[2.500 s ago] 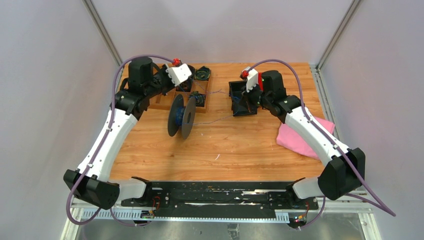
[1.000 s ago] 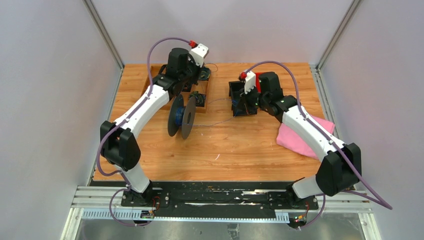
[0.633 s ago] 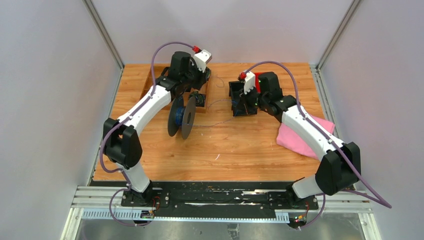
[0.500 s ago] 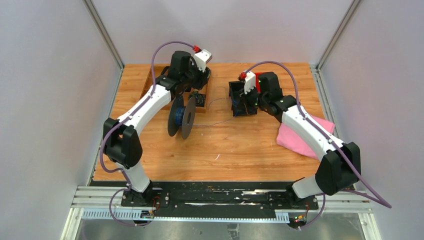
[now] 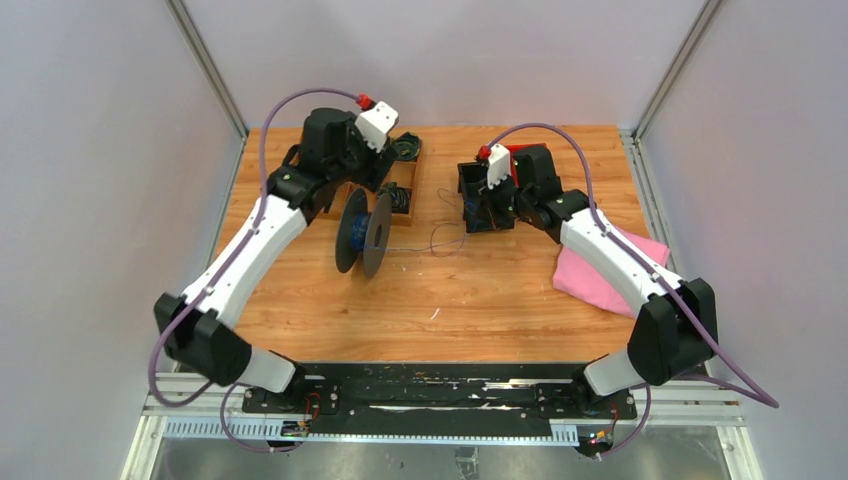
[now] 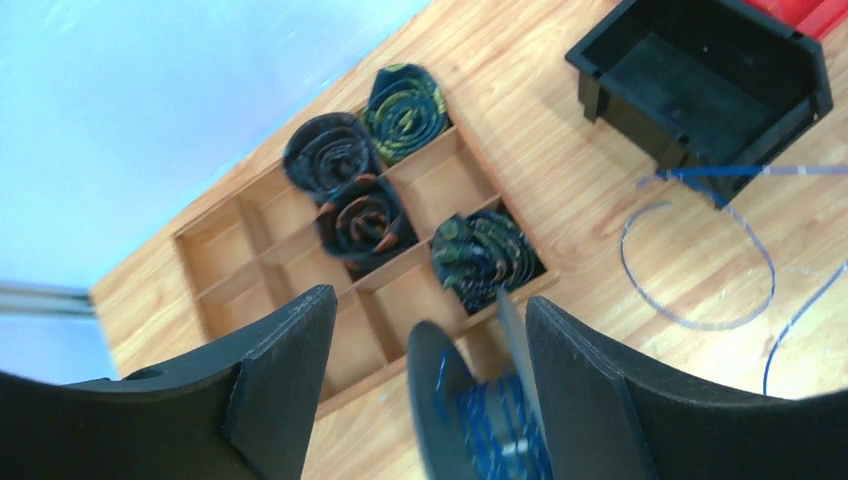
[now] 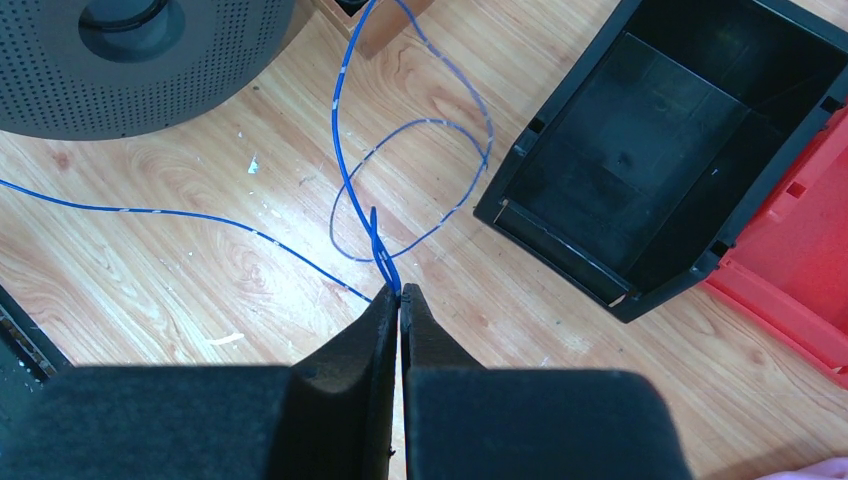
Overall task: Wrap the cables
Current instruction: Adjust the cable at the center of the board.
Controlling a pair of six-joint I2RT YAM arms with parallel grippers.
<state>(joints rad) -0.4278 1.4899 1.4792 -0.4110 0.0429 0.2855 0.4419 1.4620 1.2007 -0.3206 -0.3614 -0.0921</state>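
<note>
A winding turn was judged to be in hand. The cable (image 7: 338, 130) was pinched in the clenched right pincer (image 7: 400, 295), right of the grey spool (image 5: 362, 232). The left pincer (image 6: 428, 300) was held spread and empty above the spool. From the spool's hub the cable was laid rightward along the desk (image 5: 480, 300), slackly looped midway. Next, that slack would need drawing taut and feeding between the flanges.

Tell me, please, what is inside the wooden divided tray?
Four rolled dark bundles sit in its compartments; the others visible look empty. The spool and left gripper hide the tray's near edge.
</note>
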